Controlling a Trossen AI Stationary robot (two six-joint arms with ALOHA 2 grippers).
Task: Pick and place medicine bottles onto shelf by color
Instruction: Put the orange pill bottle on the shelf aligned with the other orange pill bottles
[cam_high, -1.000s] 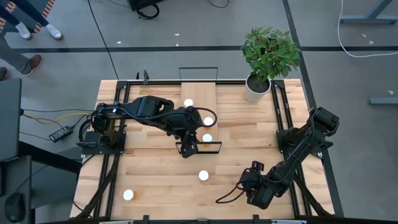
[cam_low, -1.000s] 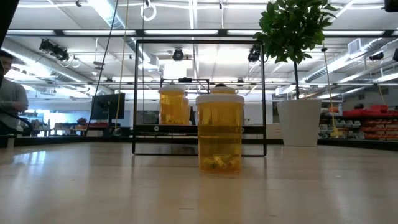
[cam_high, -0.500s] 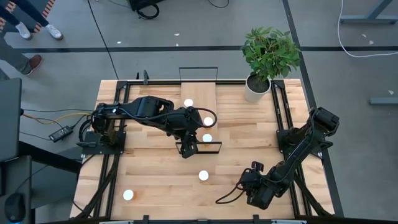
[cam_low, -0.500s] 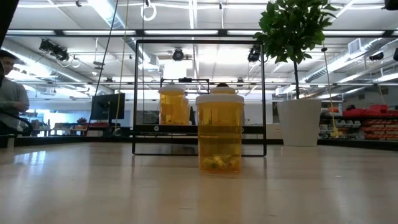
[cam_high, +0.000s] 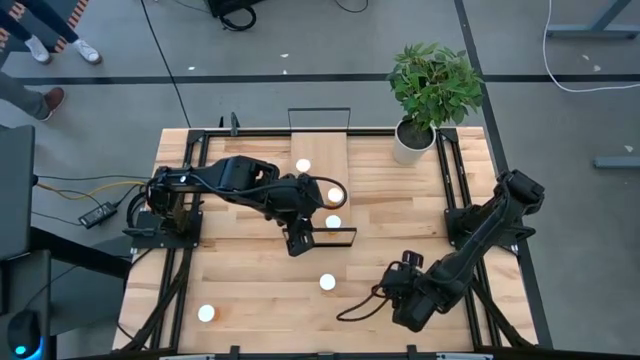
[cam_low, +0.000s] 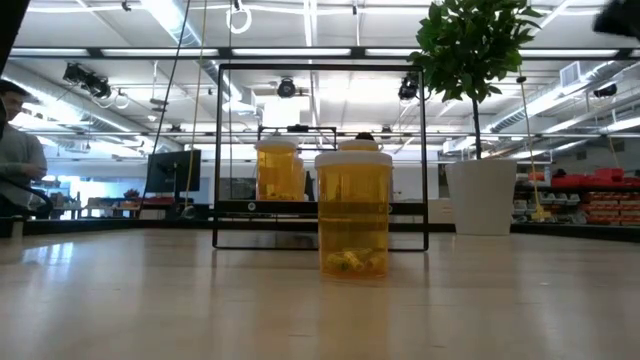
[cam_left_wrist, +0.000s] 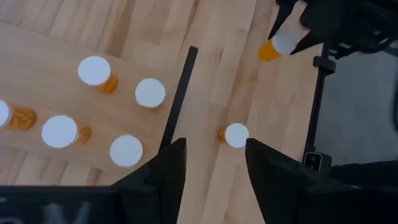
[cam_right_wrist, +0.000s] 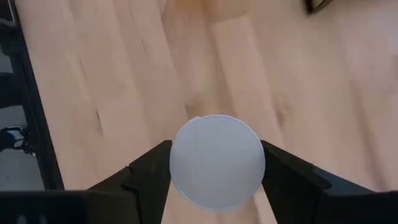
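While the right gripper (cam_right_wrist: 214, 165), at the lower right of the high view, clamps a white-capped bottle (cam_right_wrist: 216, 160) by its sides, presumably to carry it upright to the shelf (cam_high: 318, 160), the left gripper (cam_left_wrist: 211, 158) hangs over the shelf's near end, at frame centre, fingers apart and empty. Five bottles (cam_left_wrist: 94, 71) stand on the shelf; two (cam_high: 327, 283) wait on the table (cam_high: 250, 280). No label or writing is legible.

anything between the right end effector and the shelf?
One loose bottle stands on the bare tabletop between the right end effector and the shelf; the high view shows it.
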